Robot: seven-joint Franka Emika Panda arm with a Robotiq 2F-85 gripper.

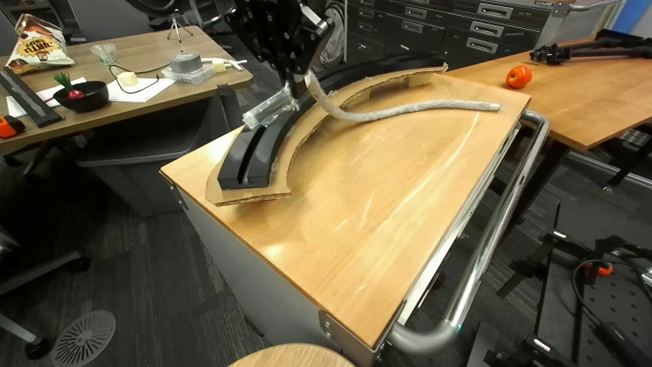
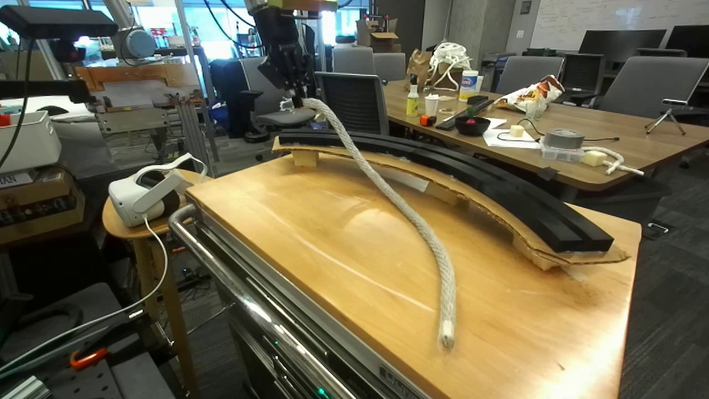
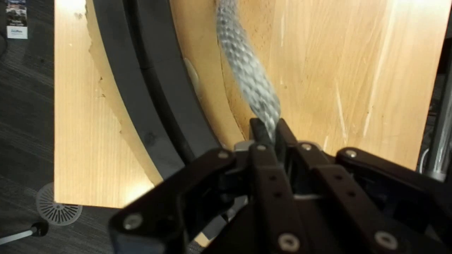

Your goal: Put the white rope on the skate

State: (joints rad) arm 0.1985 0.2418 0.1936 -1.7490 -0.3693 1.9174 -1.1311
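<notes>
Between the fingers [image 3: 259, 130], in the wrist view: white rope [image 3: 247, 67], clamped near one end; skate [image 3: 167, 70] to their left. In an exterior view: free end [image 2: 447, 332], below them. In an exterior view: groove [image 1: 251, 155], also below; I'd align before lowering.

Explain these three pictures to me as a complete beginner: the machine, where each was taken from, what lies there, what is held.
The machine is a robot arm. Two pictures come from cameras outside the robot, looking from different places; the third comes from a camera on its wrist, looking down past its fingers. Those fingers are closed on the white rope, at or near one end; the rest slopes down to the wooden tabletop, where the far end appears to rest. Nearby curves the skate, a black grooved strip on cardboard propped up by small blocks.
</notes>
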